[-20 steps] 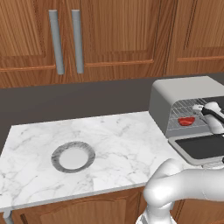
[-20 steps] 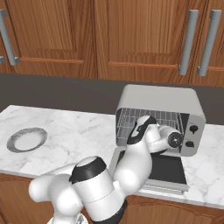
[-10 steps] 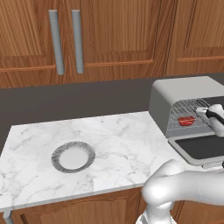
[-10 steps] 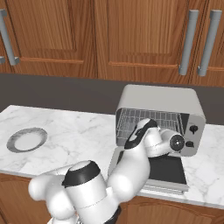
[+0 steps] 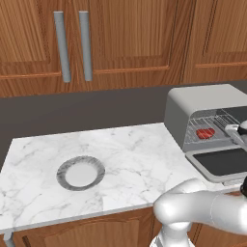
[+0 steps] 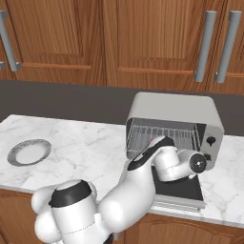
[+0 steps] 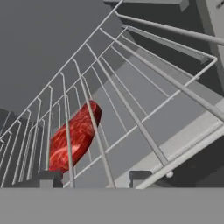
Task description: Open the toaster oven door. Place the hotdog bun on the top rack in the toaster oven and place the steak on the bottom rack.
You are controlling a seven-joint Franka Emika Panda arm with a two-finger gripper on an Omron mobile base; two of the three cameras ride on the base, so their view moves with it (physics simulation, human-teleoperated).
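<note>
Steak lies on the bottom rack just beyond the pincer; pincer clenched, grasping nothing.

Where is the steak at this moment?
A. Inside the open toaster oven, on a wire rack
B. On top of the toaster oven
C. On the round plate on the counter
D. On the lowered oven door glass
A. The red steak lies on a wire rack inside the toaster oven, whose door is folded down.

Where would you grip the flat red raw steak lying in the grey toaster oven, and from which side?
Grip the flat red raw steak across its thin edges, coming in level through the grey toaster oven's open front: it lies flat on a silver wire rack, leaving little room above.
</note>
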